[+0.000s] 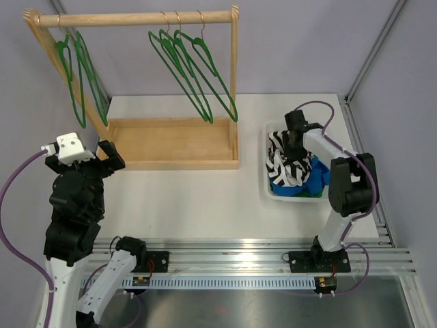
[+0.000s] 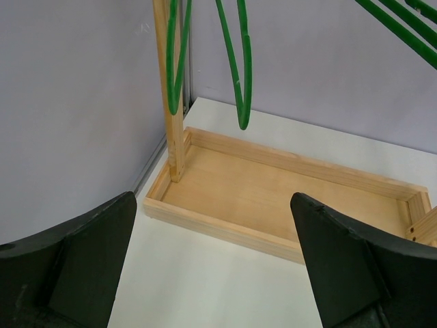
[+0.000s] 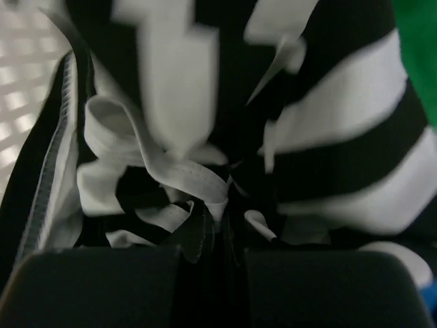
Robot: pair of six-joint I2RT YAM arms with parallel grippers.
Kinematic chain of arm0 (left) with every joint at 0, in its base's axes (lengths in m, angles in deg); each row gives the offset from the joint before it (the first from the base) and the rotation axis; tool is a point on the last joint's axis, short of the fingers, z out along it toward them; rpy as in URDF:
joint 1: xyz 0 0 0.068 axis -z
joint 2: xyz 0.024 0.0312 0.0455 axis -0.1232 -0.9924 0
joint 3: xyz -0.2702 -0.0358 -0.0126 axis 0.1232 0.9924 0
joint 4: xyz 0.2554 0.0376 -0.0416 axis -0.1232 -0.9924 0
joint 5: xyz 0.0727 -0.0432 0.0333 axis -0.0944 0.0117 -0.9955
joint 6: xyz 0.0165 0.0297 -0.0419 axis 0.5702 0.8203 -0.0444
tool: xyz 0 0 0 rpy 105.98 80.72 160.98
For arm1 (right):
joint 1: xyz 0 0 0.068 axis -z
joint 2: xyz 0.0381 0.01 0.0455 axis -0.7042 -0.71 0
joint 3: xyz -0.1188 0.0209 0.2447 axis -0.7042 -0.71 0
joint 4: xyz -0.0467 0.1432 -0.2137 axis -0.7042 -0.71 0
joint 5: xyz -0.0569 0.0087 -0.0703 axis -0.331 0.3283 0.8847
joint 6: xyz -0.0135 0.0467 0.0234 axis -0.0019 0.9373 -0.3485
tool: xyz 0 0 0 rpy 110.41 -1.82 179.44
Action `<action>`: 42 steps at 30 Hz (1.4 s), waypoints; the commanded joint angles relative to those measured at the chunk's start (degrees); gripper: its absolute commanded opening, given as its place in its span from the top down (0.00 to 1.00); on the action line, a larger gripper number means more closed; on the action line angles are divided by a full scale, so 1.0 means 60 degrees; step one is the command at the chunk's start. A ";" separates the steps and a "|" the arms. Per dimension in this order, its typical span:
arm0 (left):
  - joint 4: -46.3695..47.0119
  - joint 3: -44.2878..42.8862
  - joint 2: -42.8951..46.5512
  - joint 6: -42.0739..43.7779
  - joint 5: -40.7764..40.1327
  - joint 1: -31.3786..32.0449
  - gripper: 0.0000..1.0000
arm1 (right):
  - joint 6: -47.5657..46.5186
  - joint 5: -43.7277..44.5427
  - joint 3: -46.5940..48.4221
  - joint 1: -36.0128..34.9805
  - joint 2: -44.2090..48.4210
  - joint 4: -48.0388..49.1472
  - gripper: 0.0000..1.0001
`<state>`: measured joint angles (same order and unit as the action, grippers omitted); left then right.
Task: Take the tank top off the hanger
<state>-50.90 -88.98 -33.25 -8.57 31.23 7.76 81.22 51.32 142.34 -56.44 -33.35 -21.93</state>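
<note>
The black-and-white striped tank top (image 1: 288, 165) lies bunched in a white basket (image 1: 268, 184) at the right. My right gripper (image 1: 295, 140) is down on it, shut on its fabric; the right wrist view shows the striped cloth (image 3: 205, 102) pinched between the fingers (image 3: 212, 273). Several bare green hangers (image 1: 194, 68) hang on the wooden rack's rail (image 1: 136, 18). My left gripper (image 1: 102, 158) is open and empty, raised near the rack's left front corner; its fingers (image 2: 75, 266) frame the wooden base tray (image 2: 273, 198).
The wooden rack's base tray (image 1: 171, 143) sits at the back centre. Blue and green clothes (image 1: 319, 179) lie in the basket under the tank top. A metal rail (image 1: 239, 249) runs along the near edge.
</note>
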 commanded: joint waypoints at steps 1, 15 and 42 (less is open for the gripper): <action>-0.0033 -0.0764 -0.0291 -0.0350 -0.0306 -0.0025 0.01 | 0.0606 -0.0708 -0.0313 0.0072 -0.0413 0.0202 0.97; -0.1806 -0.0754 -0.0278 -0.1481 0.0161 -0.0025 0.01 | 0.0255 -0.0339 0.2438 0.0101 0.2368 -0.2051 0.00; -0.4839 -0.0769 0.1143 -0.1291 0.1172 -0.0025 0.01 | -0.1444 -0.0180 0.0069 0.0013 1.0717 -0.3900 0.01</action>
<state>-81.11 -93.81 -27.76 -17.49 38.53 7.76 76.56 51.01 145.05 -56.16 26.74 -46.91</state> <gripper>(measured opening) 0.988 0.993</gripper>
